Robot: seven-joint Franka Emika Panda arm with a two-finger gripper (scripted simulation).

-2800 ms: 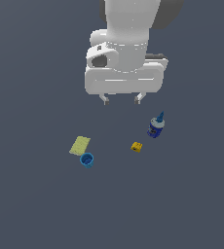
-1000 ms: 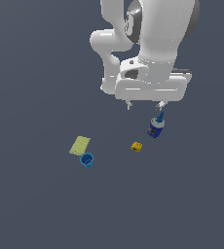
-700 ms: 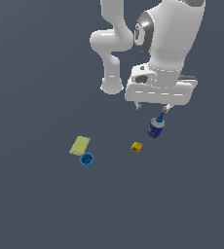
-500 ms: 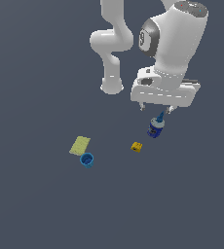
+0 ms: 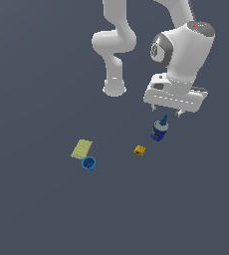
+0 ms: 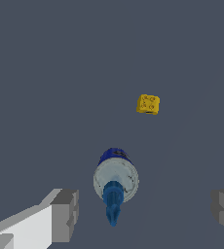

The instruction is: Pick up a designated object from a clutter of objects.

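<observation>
Tool poised above the slim blue piece, fingers spread

The tool (image 5: pixel 166 110) hangs with its two fingers (image 6: pixel 64 215) wide apart and holding nothing, directly over the slim bright-blue piece (image 6: pixel 113 203), which rests against the grey top of the dark blue can (image 5: pixel 158 132) with its pointed end up. In the wrist view the piece and the can lie between the fingers, touching neither. The tiny yellow block (image 5: pixel 140 150) sits near the can, towards the exterior view's left. Well apart, further to the exterior view's left, the pale yellow-green flat rectangle (image 5: pixel 81 149) lies on the dark desk (image 5: pixel 37 209), with the small round blue cup (image 5: pixel 89 164) just beside it.
</observation>
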